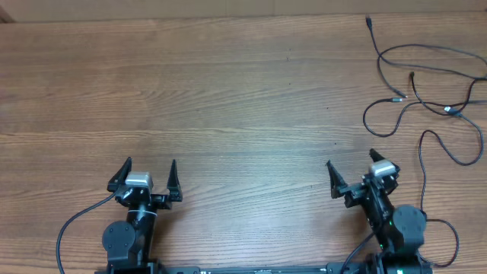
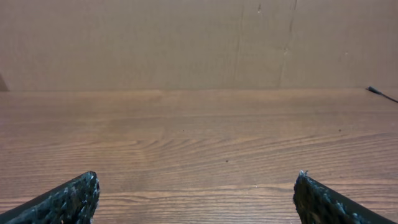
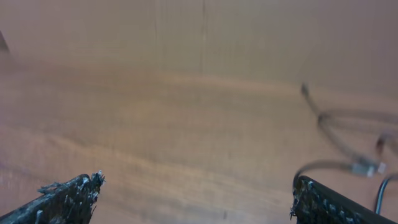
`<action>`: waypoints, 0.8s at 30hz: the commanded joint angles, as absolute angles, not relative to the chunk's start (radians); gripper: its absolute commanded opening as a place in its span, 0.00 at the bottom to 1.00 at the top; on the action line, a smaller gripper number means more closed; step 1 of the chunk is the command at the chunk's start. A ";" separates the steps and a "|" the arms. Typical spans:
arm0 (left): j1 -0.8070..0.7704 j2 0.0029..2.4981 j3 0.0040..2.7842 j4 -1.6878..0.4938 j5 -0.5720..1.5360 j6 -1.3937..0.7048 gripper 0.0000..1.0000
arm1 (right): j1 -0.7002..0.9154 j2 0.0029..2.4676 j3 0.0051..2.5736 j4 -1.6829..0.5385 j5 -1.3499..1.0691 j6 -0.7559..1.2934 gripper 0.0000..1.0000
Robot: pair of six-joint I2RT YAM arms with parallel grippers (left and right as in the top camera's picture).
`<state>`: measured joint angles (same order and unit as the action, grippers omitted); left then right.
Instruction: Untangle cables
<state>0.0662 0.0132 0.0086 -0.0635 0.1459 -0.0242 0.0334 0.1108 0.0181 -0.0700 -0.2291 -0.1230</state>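
Overhead view
- Left pincer (image 1: 151, 164): released, jaws spread wide, nothing between them; well above the bare wooden table (image 1: 228, 91).
- Right pincer (image 1: 351, 160): released, jaws likewise apart and holding nothing, angled slightly to its left.
- Cables (image 1: 449, 111): thin black cords in loose overlapping loops on the table, ahead of the right pincer and off to its right side, apart from it; far across from the left pincer. One plug end lies at the farthest reach, and one cord runs back alongside the right arm.

Left wrist view
- Left pincer (image 2: 197, 186): both fingertips at the bottom corners, wide gap, only table (image 2: 186, 137) between.
- Cables (image 2: 375, 91): one plug tip only, far ahead and at the extreme right.
- Cardboard wall (image 2: 124, 43): stands beyond the table edge.

Right wrist view (blurred)
- Right pincer (image 3: 199, 183): fingertips well apart, nothing gripped.
- Cables (image 3: 360, 167): loops and a pale connector ahead and right, just beyond the right-hand fingertip; contact cannot be told.
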 commanded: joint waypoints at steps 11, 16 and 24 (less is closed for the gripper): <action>0.071 0.004 0.005 -0.066 0.150 -0.033 1.00 | 0.030 0.002 0.008 -0.070 -0.173 -0.110 1.00; 0.071 0.004 0.005 -0.065 0.150 -0.033 0.99 | 0.030 0.002 0.008 -0.070 -0.173 -0.110 1.00; 0.071 0.004 0.005 -0.065 0.150 -0.033 0.99 | 0.031 0.002 0.008 -0.070 -0.174 -0.110 1.00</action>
